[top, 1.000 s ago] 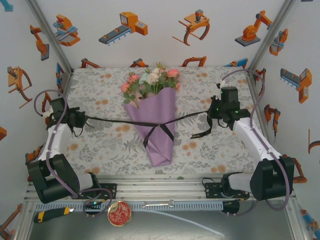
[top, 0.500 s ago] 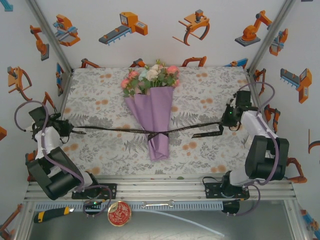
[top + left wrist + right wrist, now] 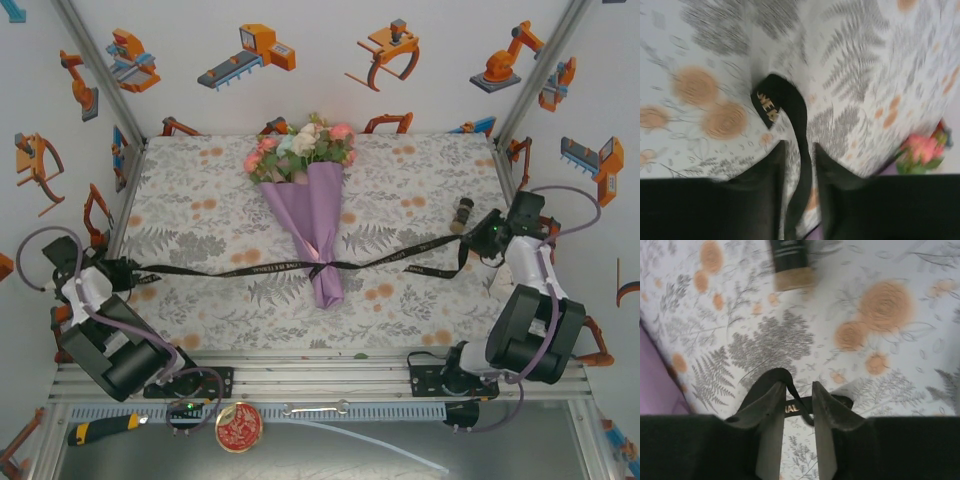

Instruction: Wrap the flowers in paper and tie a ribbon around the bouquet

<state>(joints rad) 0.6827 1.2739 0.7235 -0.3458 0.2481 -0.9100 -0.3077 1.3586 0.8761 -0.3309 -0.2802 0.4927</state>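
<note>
Left gripper (image 3: 800, 147) is released, the black ribbon (image 3: 240, 268) lying between its parted fingers. Right gripper (image 3: 796, 386) is likewise released over the ribbon, which encircles the lilac-wrapped bouquet (image 3: 318, 210)

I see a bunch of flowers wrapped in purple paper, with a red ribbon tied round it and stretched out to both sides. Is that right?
Nearly. The ribbon is black, not red, as the top external view shows. The rest stands: the flowers are in purple paper, with the ribbon tied round and stretched out to both sides.
</note>
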